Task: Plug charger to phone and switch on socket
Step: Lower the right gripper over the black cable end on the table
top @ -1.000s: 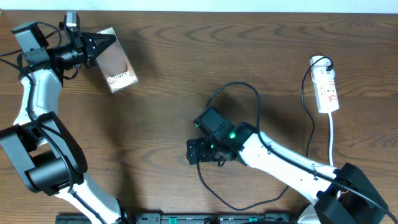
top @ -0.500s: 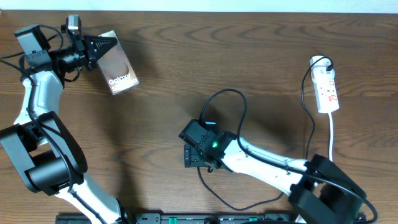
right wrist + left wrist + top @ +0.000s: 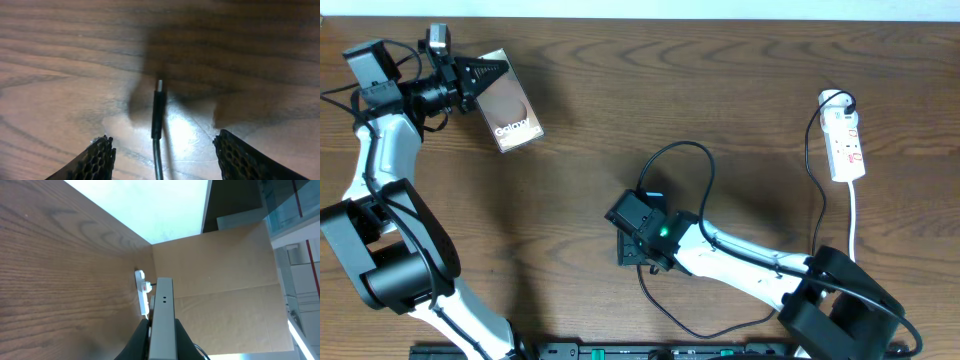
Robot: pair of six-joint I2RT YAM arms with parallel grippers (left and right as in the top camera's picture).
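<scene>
1. Gripping the phone (image 3: 510, 108) by one edge, the left gripper (image 3: 480, 75) has its jaws clamped on it at the desk's (image 3: 620, 90) far-left corner. The phone looks rigid, smooth and probably slippery, so it needs firm bracing against a plug's push.
2. Mid-desk, the right gripper (image 3: 172, 160) sits low with its jaws apart, one on each side of the charger (image 3: 158, 112) and touching neither. The plug end lies flat on the wood. The cable is likely light and floppy, so the stiff housing just behind the metal tip is the place to pinch.
3. The socket (image 3: 844, 140) lies by the right edge, well apart from both grippers.
</scene>
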